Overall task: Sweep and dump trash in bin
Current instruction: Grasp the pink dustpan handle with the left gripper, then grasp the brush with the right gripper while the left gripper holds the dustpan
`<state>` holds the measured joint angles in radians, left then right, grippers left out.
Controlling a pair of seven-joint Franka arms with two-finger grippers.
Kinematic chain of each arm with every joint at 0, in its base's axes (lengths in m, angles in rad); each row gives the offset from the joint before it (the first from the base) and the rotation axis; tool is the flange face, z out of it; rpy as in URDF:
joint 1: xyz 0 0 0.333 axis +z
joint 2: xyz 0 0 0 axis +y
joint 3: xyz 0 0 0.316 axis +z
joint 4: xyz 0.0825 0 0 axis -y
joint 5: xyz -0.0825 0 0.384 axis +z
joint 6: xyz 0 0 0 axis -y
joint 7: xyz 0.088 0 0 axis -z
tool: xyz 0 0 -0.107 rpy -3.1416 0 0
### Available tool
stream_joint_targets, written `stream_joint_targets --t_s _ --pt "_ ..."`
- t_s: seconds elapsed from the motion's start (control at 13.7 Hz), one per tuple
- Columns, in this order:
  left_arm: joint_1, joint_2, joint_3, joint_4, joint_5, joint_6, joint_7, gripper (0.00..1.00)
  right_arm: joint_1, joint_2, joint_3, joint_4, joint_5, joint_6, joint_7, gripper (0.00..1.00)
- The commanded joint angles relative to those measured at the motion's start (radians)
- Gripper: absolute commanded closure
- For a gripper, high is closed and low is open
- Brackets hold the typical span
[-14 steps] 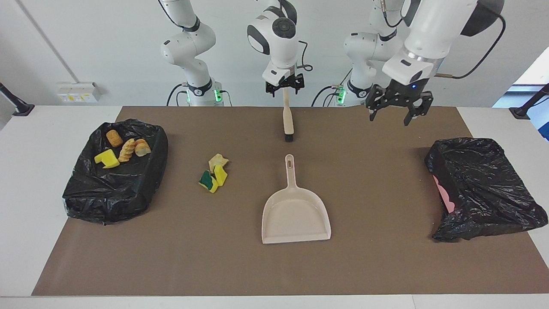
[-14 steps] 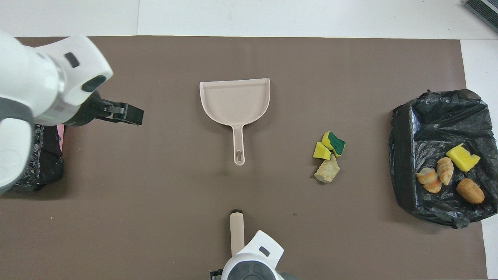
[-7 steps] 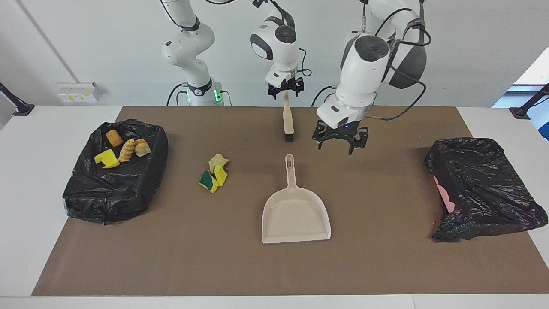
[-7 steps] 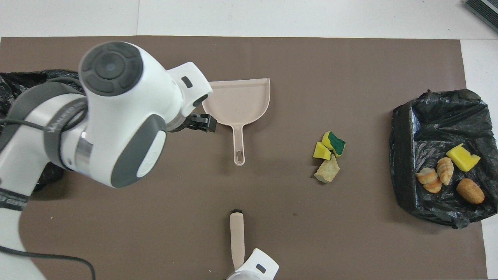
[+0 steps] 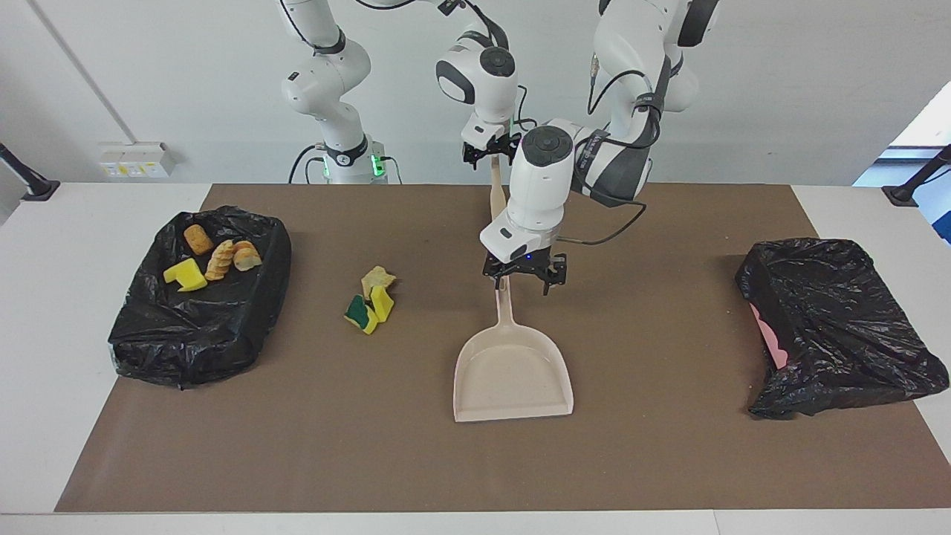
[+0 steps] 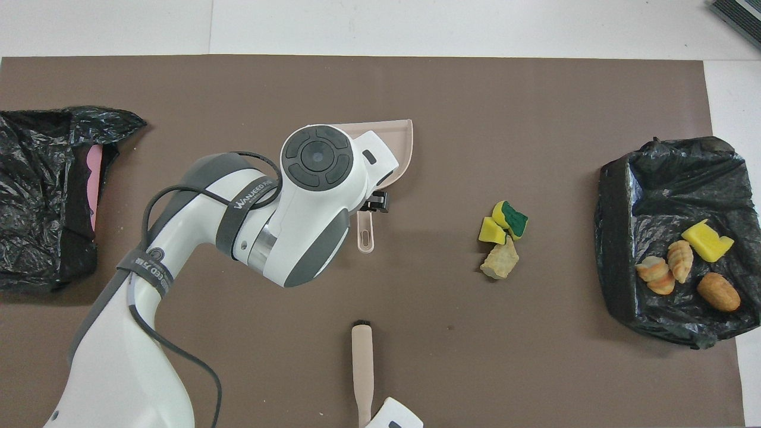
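The facing view shows the left gripper (image 5: 524, 278) spread open over the dustpan (image 5: 513, 371) handle, gripping nothing; overhead its arm hides that. The right gripper (image 5: 489, 151), open too, hangs at the brush (image 6: 361, 374) handle. Three trash scraps (image 6: 503, 238) lie mid-mat; four sit in the bin (image 6: 624, 249) at the right arm's edge.

White wall (image 5: 148, 74), white table (image 5: 59, 297)

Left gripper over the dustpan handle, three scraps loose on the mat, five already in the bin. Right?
Not quite: the bin holds four scraps, not five, clear in the overhead view. The rest stands: left gripper over the dustpan handle, three scraps loose on the mat.
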<state>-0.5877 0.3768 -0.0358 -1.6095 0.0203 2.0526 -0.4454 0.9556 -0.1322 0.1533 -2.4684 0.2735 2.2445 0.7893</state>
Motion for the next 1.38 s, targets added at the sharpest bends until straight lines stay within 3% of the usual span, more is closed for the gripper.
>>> stream_joint_targets --t_s 0.0,0.15,0.73,0.87,0.95,1.09,1.24,1.31 --pt "-0.02 0.028 0.004 -0.027 0.01 0.052 -0.068 0.0 0.017 -0.014 0.0 -0.037 0.023 0.046 0.022 0.0" --pt "-0.03 0.039 0.004 -0.035 0.009 0.087 -0.098 0.0 0.026 -0.01 0.0 -0.037 0.023 0.052 0.022 0.0" --pt "-0.05 0.045 0.004 -0.079 0.009 0.135 -0.095 0.0 0.014 0.022 -0.001 -0.012 -0.031 0.047 -0.01 1.0" --pt "-0.05 0.045 0.004 -0.084 0.007 0.149 -0.085 0.1 -0.014 0.034 -0.003 0.0 -0.033 0.035 -0.085 1.0" --pt "-0.052 0.045 0.004 -0.084 0.007 0.147 -0.085 0.23 -0.021 0.036 -0.003 0.0 -0.036 0.035 -0.09 1.0" --pt "-0.052 0.045 0.004 -0.084 0.009 0.147 -0.078 0.38 -0.023 0.039 -0.003 0.014 -0.066 0.008 -0.09 1.0" --pt "-0.057 0.045 0.004 -0.089 0.01 0.136 -0.069 0.44 -0.037 0.025 -0.009 0.045 -0.089 -0.067 -0.09 1.0" --pt "-0.061 0.043 0.004 -0.089 0.012 0.133 -0.064 0.52 -0.053 0.002 -0.009 0.051 -0.111 -0.095 -0.09 1.0"
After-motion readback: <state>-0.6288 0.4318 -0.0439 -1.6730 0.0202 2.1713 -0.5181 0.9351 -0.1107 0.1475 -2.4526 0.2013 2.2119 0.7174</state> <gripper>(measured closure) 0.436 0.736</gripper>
